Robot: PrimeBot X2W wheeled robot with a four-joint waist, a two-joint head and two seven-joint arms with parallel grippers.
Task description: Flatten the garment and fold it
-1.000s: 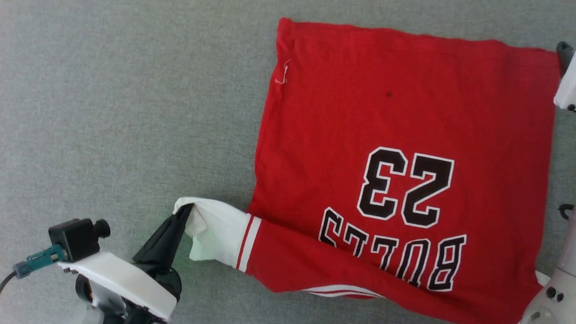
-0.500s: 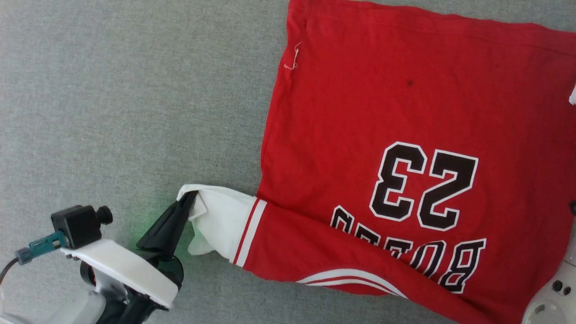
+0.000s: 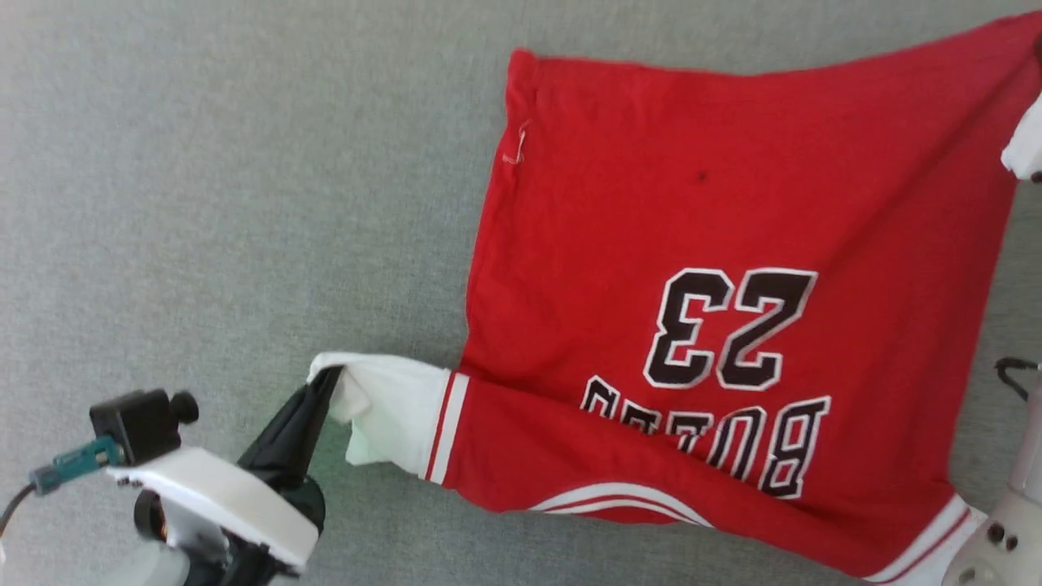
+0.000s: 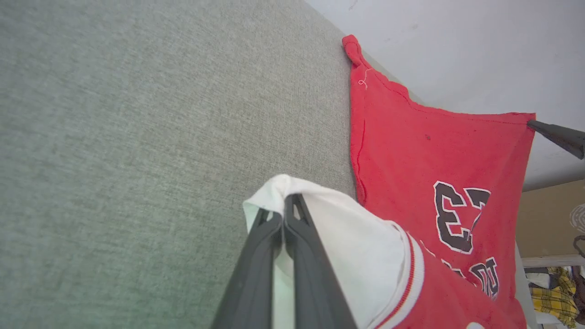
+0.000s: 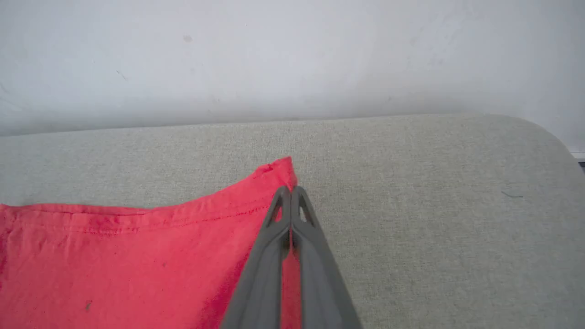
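The garment [image 3: 692, 244], a red shirt with black white-outlined letters and number, lies spread on the grey surface with its print upside down in the head view. My left gripper [image 3: 327, 381] is shut on the white sleeve [image 3: 391, 415] at the lower left; the left wrist view has the fingers [image 4: 297, 246] pinching that sleeve's edge. My right gripper [image 5: 291, 191] is shut on the far right hem corner of the garment [image 5: 137, 256], which is lifted and pulled taut. The right arm's pale casing [image 3: 1024, 146] shows at the head view's right edge.
Grey fabric surface [image 3: 203, 203] stretches wide to the left of the shirt. A white wall [image 5: 292, 55] rises just beyond the surface's far edge. A rounded corner of the surface [image 5: 539, 132] lies to the right of the held hem.
The right gripper has closed on the far right hem corner and raised it, tightening the cloth. The head camera shifted between frames. The left gripper kept its hold on the sleeve.
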